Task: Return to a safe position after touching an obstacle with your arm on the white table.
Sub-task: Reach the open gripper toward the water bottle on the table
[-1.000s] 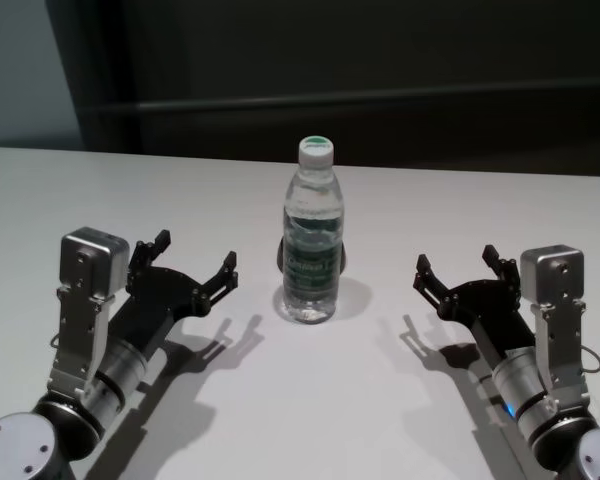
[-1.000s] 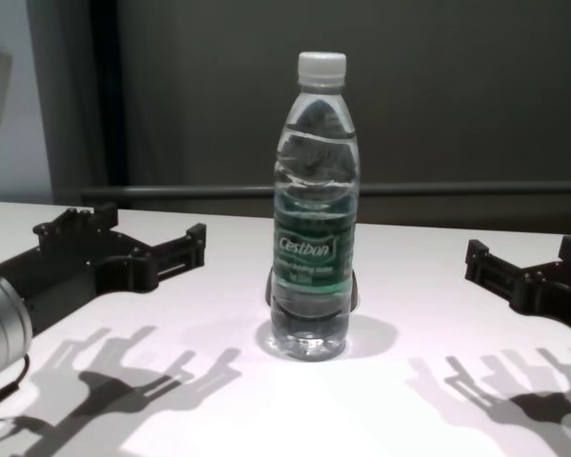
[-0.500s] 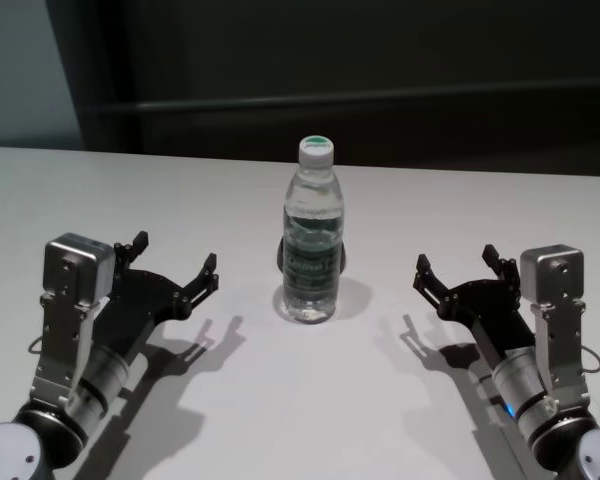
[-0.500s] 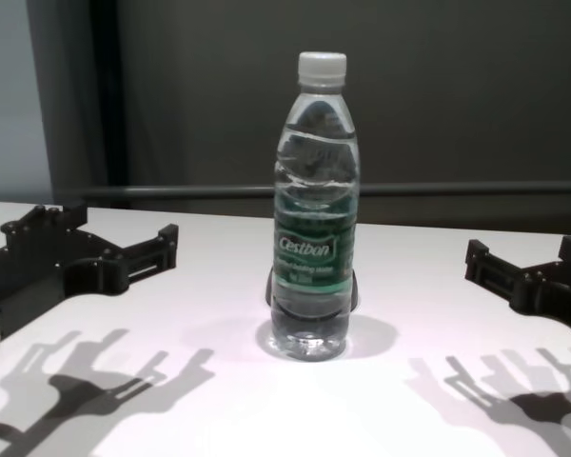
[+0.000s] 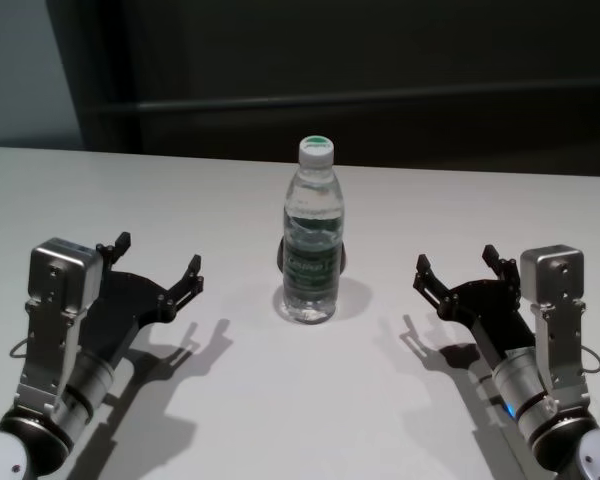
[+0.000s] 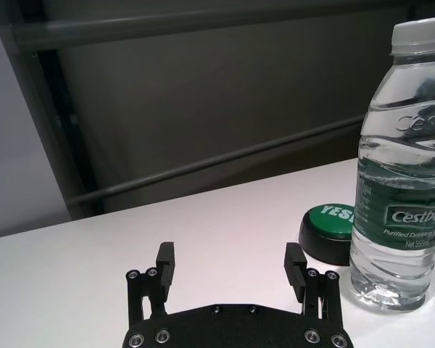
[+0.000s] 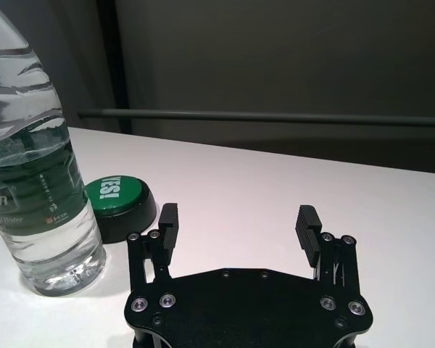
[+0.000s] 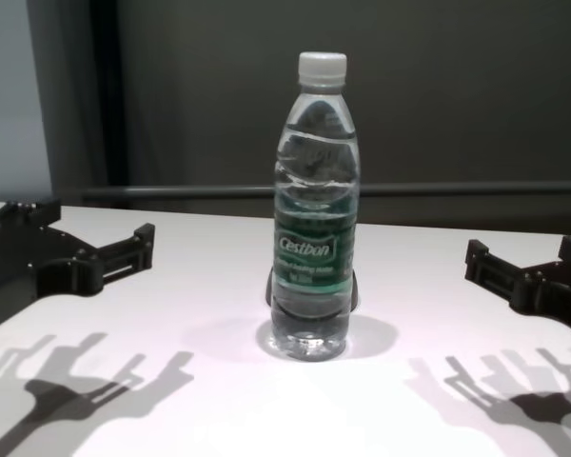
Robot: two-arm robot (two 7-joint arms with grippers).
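Head looks down, chest level; both share the bottle [image 5: 312, 235].

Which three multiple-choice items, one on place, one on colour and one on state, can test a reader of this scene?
1. Where does the round button lie?
A. right behind the bottle
B. under the left gripper
C. at the near edge of the white table

2. What colour is the bottle's label?
A. red
B. green
C. yellow

3. How is the right gripper?
A. shut on the bottle
B. shut, empty
C. open, empty

Answers: 1 A, both wrist views show it there; 2 B, green band; 3 C, its fingers are spread.
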